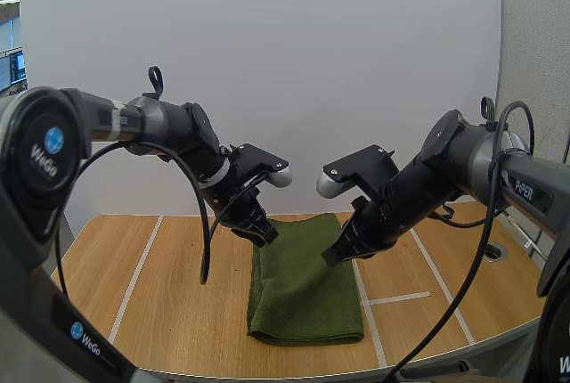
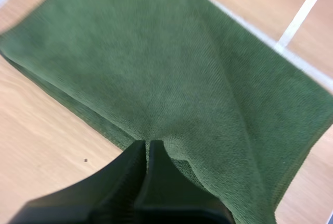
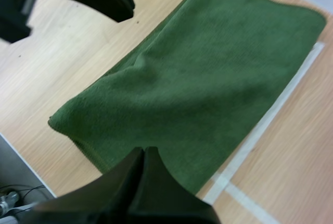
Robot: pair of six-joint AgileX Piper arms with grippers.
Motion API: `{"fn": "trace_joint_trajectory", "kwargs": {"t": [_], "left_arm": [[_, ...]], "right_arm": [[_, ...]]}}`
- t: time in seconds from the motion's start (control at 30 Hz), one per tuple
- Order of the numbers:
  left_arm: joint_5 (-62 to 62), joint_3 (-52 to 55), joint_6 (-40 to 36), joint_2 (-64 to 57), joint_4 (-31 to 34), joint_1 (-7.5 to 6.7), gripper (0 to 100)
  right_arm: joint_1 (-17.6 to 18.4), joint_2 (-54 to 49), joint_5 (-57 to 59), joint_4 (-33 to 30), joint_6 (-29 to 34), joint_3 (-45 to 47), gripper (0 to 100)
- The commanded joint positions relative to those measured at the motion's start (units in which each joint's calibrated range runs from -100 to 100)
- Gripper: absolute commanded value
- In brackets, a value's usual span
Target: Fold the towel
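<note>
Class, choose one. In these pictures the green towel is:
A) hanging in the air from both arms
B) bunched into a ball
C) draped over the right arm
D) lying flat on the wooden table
D: the high view shows the towel resting as a flat rectangle on the table.

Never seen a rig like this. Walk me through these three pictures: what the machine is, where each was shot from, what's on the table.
These are two robot arms over a wooden table. The wide picture looks down from behind them: the left hand and right hand hang above a folded green towel lying flat. The other two pictures come from cameras on each arm's wrist; the dark wedge in each is that arm's own two fingers, closed together by the towel's edge. No cloth shows pinched between them, so nothing looks held.
</note>
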Motion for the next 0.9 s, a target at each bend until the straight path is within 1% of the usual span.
{"fn": "trace_joint_trajectory", "kwargs": {"t": [0.0,0.1,0.13,0.17,0.2,0.27,0.33,0.37,0.4,0.47,0.63,0.8,0.87], "left_arm": [[-1.4,-0.3,0.0,3.6,0.4,-0.15,0],[-4.4,-0.3,-0.4,6.1,0.1,-0.15,0],[-6.0,-0.3,-0.9,6.7,0.1,-0.15,2],[-7.0,-0.3,-0.9,7.3,0.1,-0.15,7],[-7.9,-0.3,-1.1,7.9,0.0,-0.15,15],[-9.9,-0.3,-1.1,9.3,-0.2,-0.15,32],[-12.6,-0.3,-1.1,10.6,-0.2,-0.15,46],[-14.2,-0.3,-1.1,11.2,-0.2,-0.15,51],[-15.9,-0.3,-1.1,11.8,-0.2,-0.15,54],[-18.4,-0.7,-1.1,13.2,-0.2,-0.15,54],[-18.0,-4.7,-1.1,16.7,-1.1,-0.15,54],[-17.2,-8.1,-1.1,17.4,-2.6,-0.15,54],[-17.2,-8.9,-1.1,17.5,-2.6,-0.15,54]], "right_arm": [[-0.2,-0.5,1.1,-0.4,0.1,2.1,0],[-0.2,-0.5,1.6,-0.4,0.1,2.5,0],[-0.2,-0.5,2.2,-0.4,0.1,2.5,0],[-0.2,-0.5,2.8,-0.4,0.1,2.5,0],[-0.2,-0.5,3.1,-0.4,0.1,2.5,0],[-0.2,-0.5,3.1,-0.4,0.1,2.5,0],[-0.2,-0.5,3.1,-0.4,0.1,2.5,0],[-0.2,-0.5,3.1,-0.5,-0.1,2.7,0],[-0.2,-0.5,3.3,-0.9,-0.1,2.7,0],[-0.2,-0.5,3.3,-1.9,-0.1,2.7,0],[-0.2,-0.1,3.4,-4.7,0.1,2.7,0],[-0.2,4.2,2.6,-5.2,0.1,3.9,0],[-0.2,6.7,0.4,-5.0,-0.1,5.4,0]]}}
